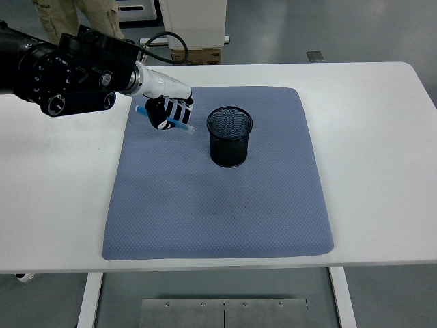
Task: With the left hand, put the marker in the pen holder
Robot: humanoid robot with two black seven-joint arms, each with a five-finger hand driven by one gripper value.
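Above the mat's far-left area, the marker (166,119) is pinched crosswise in the left hand (168,113), left of the pen holder (229,135). Rim strike likely unless tilted upright.

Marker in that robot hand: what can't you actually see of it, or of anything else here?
Head view only:
- marker: its middle is hidden by the left hand; cap and print too small.
- pen holder: inside too dark to see its bottom.
- left arm: cut off by the left edge.
- right arm: out of view.
- person: only legs show, cut by the top edge.
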